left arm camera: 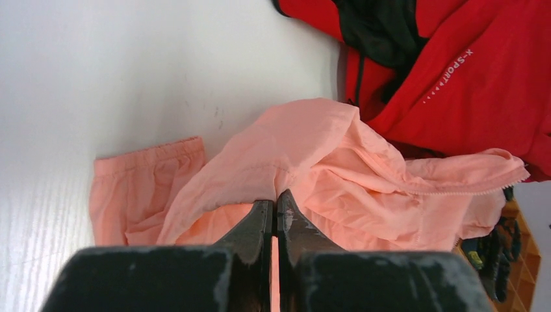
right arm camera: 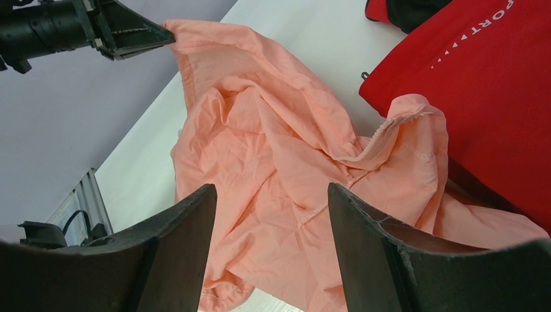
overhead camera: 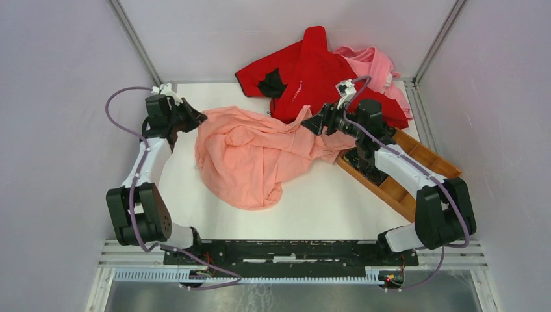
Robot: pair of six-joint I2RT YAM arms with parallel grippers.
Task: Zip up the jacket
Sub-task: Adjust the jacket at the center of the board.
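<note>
Left claw (left arm camera: 276, 196) is clamped tight on a fold of the jacket (overhead camera: 250, 156), crumpled on the table (overhead camera: 325, 201) against the red top (overhead camera: 312, 68), right claw (right arm camera: 271, 188) hangs spread wide and empty, so one tug could probably slip that flimsy fabric free.

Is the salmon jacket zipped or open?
Open. The jacket lies crumpled, one zipper edge loose with nothing joined to it; the left gripper pinches its fabric.

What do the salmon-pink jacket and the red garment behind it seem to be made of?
The salmon-pink jacket: thin, matte woven fabric, probably light synthetic; it crumples into fine creases. The red garment: smoother fabric, likely sportswear synthetic, with printed white lettering; fibre unclear.
</note>
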